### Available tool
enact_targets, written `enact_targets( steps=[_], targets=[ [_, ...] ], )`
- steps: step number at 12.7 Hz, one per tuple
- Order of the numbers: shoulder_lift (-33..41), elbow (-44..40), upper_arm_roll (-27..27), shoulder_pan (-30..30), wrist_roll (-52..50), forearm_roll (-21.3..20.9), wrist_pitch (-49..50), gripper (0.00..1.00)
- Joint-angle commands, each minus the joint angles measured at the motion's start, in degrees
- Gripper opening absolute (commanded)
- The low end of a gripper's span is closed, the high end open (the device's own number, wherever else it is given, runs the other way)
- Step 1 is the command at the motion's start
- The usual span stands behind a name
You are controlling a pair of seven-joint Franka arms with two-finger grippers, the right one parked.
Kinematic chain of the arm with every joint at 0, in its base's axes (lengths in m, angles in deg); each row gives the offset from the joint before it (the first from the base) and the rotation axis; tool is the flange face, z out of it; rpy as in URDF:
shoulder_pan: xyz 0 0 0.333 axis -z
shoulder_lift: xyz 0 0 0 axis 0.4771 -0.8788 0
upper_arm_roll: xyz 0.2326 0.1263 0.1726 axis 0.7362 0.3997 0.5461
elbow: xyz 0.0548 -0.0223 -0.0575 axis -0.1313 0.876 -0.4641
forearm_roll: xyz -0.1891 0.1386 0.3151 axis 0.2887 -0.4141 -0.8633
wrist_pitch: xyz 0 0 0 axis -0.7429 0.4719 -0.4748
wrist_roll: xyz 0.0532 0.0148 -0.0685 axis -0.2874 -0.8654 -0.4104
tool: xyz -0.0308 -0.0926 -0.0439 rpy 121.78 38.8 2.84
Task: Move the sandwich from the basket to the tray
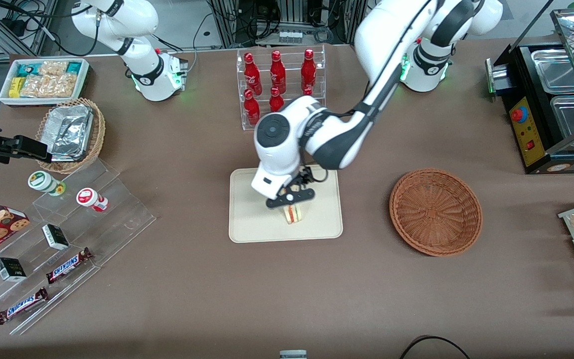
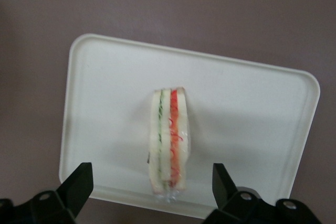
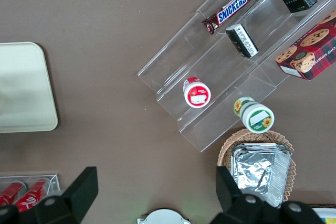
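The sandwich (image 2: 169,140) stands on its edge on the tray (image 2: 247,103), red and green filling lines facing up, and I judge the placing step all but done. My gripper (image 1: 291,198) hangs directly above it with the fingers (image 2: 79,182) spread wide, one on each side of the sandwich and clear of the bread, so it grips nothing. To finish well I would lift straight up, keeping the fingers spread and level, so neither one brushes the tall, narrow wedge; standing on edge like that, it looks easy to tip with a sideways nudge, and I would not swing the arm away until the fingertips are above its top. The sandwich sits near the middle of the tray, fully inside it, and the tray carries nothing else. The reddish-brown basket (image 1: 435,211) lies well apart from the tray, toward the working arm's end of the worktop (image 1: 192,279), and shows only bare weave inside. Toward the parked arm's end from the tray, a lighter wicker basket (image 1: 95,137) holds crumpled foil trays (image 1: 69,130), and a white bin (image 1: 48,80) holds snack packets.
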Motion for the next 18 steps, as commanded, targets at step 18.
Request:
enact_targets(
  steps=[18],
  targets=[
    [20.66, 16.5, 13.17, -6.33, 22.82, 9.03, 7.02, 1.0]
  ],
)
